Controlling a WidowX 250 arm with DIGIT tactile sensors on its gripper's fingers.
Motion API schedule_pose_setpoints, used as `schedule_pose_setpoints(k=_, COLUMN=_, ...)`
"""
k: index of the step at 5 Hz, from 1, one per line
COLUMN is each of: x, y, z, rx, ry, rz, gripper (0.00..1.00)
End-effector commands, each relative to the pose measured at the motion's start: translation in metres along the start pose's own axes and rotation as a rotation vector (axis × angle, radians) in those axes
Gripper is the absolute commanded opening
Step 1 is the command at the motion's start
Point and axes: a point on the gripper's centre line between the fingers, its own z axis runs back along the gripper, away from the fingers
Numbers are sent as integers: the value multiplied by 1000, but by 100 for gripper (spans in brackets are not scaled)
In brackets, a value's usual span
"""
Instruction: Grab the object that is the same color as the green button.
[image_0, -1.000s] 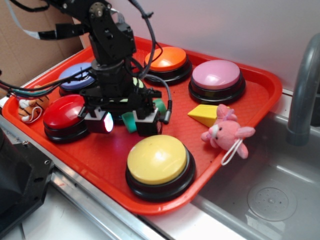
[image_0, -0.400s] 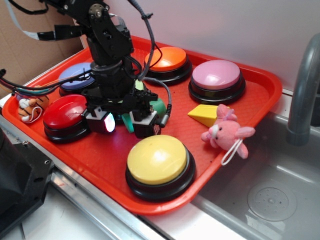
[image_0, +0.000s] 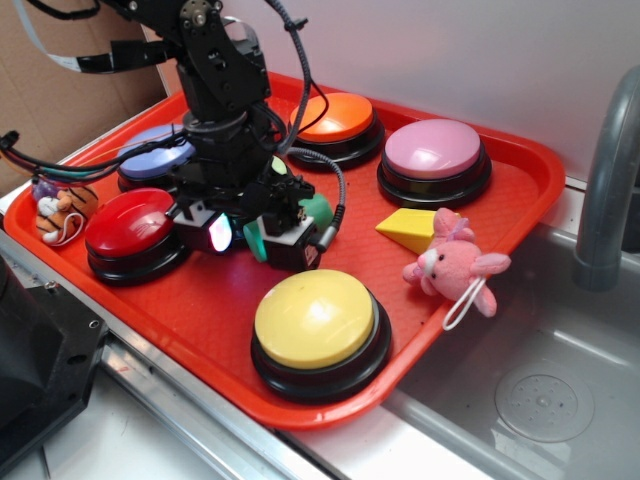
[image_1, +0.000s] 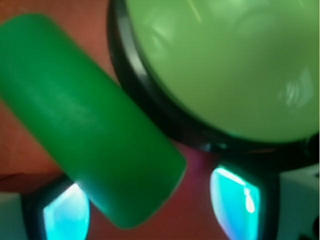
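Red tray (image_0: 520, 170) beside steel sink (image_0: 545, 400)

The gripper (image_0: 268, 232) hangs low over the red tray (image_0: 520, 180), fingers pointing down. Just beside its right-hand finger (image_0: 285, 240) a bit of the green cylinder (image_0: 318, 211) shows; whether the finger touches it cannot be told. The green button (image_0: 277, 166) is nearly hidden behind the fingers. In front of them sits the yellow button (image_0: 314, 318); farther right lie the yellow wedge (image_0: 408, 231) and pink plush (image_0: 450, 266).

Bright, even light; blurry wrist close-up
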Motion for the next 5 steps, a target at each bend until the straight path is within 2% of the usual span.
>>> schedule_pose_setpoints(k=1, x=26, y=-8, z=11, rx=9, ry=-73, rz=-9, gripper=100)
schedule_pose_setpoints(k=2, x=31, y=-9, z=11, rx=4, ry=-58, rz=-28, gripper=100)
schedule_pose_setpoints(k=3, x=36, y=-9, z=5, rx=9, ry=5, rz=-70, gripper=99)
schedule_pose_setpoints(k=4, x=37, y=-8, z=0, rx=14, ry=56, rz=-87, gripper=0)
schedule_pose_setpoints(k=5, x=39, y=-8, z=0, rx=6, ry=69, rz=-114, gripper=0)
